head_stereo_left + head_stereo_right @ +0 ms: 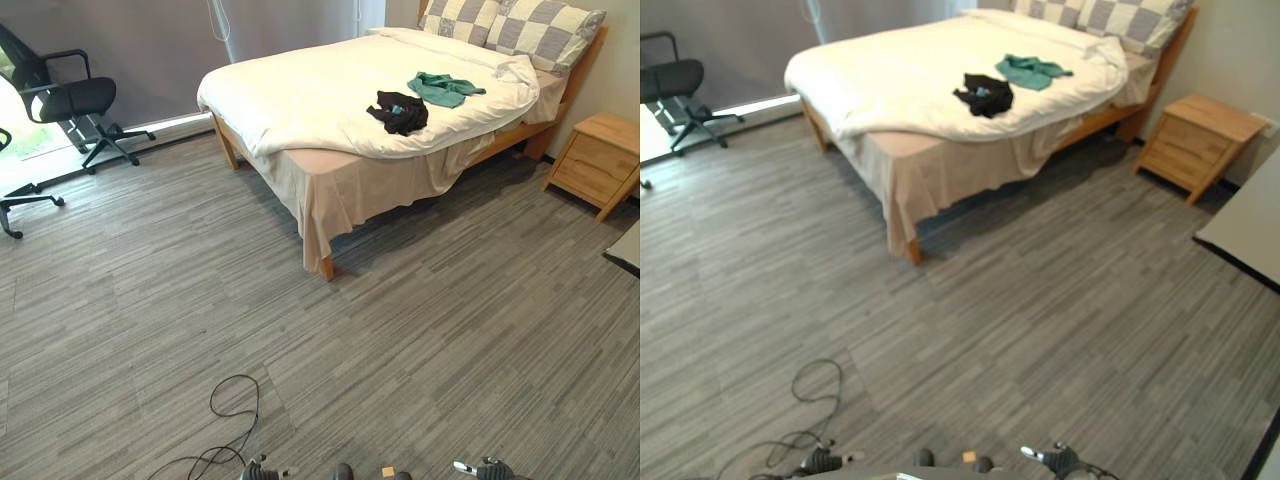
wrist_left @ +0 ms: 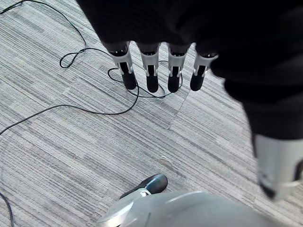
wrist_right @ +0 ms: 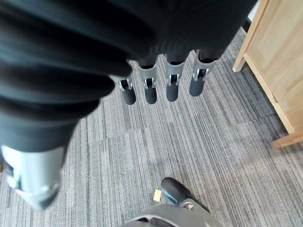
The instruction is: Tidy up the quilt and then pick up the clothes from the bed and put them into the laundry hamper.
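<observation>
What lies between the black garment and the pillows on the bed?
The green garment lies on the quilt between the black garment and the pillows, as the left eye view shows.

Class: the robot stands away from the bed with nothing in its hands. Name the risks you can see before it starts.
1. The quilt hangs askew, and the black garment and green garment lie on it; tugging may drag them off.
2. No laundry hamper is seen, so drop-off is uncertain.
3. The left hand and right hand hang open, far from the bed.
</observation>
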